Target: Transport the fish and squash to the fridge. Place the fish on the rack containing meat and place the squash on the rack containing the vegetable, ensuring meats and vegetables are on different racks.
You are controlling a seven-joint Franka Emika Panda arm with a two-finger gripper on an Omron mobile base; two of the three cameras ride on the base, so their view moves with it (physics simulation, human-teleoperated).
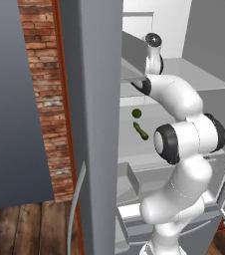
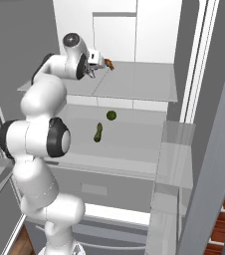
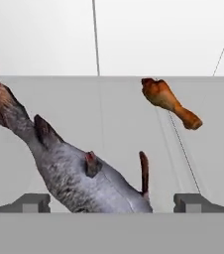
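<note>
My hand (image 3: 112, 203) is spread wide, gripping nothing, with the fish (image 3: 69, 168) lying right between its fingertips, long axis running away up-left.

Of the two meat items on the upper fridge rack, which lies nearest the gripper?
The grey fish, lying right between the open gripper fingertips; the orange-brown drumstick lies farther back on the rack.
</note>
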